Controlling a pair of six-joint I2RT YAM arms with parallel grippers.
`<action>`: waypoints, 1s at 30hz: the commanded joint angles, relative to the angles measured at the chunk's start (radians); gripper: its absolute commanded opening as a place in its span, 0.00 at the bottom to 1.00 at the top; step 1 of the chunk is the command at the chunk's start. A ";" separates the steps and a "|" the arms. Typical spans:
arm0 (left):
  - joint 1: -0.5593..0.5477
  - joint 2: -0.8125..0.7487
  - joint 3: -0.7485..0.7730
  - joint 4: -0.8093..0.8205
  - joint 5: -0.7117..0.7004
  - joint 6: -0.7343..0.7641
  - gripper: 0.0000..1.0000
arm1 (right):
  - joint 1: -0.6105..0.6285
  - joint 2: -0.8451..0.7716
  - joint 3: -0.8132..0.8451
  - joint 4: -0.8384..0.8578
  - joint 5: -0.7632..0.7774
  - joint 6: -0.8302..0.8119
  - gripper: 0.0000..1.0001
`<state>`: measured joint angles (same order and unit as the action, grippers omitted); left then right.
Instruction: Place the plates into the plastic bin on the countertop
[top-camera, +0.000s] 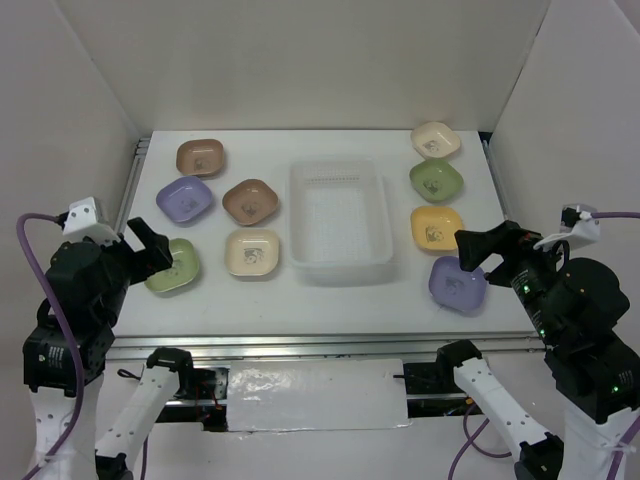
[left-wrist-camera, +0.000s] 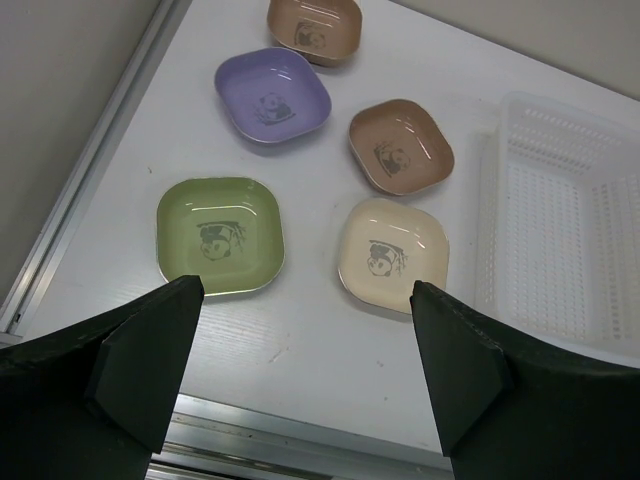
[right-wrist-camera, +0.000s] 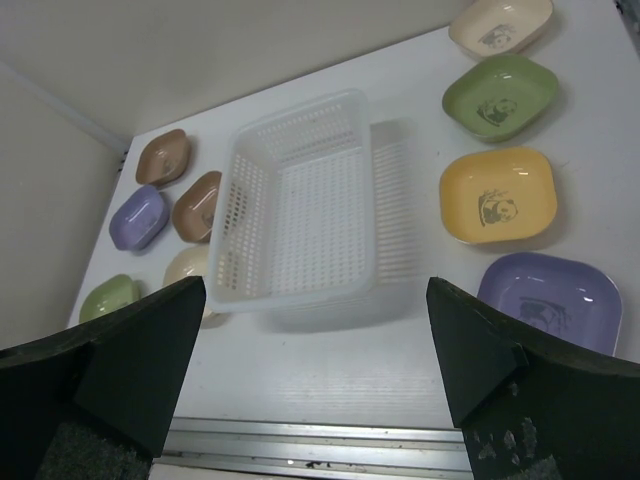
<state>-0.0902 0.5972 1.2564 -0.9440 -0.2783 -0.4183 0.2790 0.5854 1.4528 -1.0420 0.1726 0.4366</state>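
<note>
Several plates lie on the white countertop (top-camera: 330, 300) on both sides of the empty plastic bin (top-camera: 297, 215). Left of it are a brown plate (top-camera: 200, 157), a lavender plate (top-camera: 185, 199), a second brown plate (top-camera: 250, 201), a cream plate (top-camera: 252, 252) and a green plate (top-camera: 172, 266). Right of it are a cream plate (top-camera: 436, 140), a green plate (top-camera: 436, 180), a yellow-orange plate (top-camera: 437, 228) and a lavender plate (top-camera: 458, 285). My left gripper (top-camera: 150, 245) is open and empty above the near left green plate (left-wrist-camera: 220, 235). My right gripper (top-camera: 480, 250) is open and empty above the near right lavender plate (right-wrist-camera: 550, 300).
A metal rail (top-camera: 320, 345) runs along the countertop's front edge. White walls close in the left, back and right sides. In the left wrist view the bin (left-wrist-camera: 490, 200) stands right of the cream plate (left-wrist-camera: 393, 255).
</note>
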 joint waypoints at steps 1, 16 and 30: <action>-0.006 -0.007 -0.006 0.037 -0.019 0.009 0.99 | 0.006 -0.002 0.014 0.016 0.004 -0.018 1.00; -0.022 0.225 -0.067 0.108 0.217 -0.034 0.99 | 0.006 -0.021 -0.046 0.074 -0.165 -0.018 1.00; -0.081 0.763 -0.270 0.407 0.185 -0.177 0.96 | 0.005 -0.025 -0.187 0.189 -0.367 0.001 1.00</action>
<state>-0.1410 1.3170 0.9741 -0.6392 -0.0772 -0.5659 0.2790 0.5610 1.2724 -0.9302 -0.1375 0.4355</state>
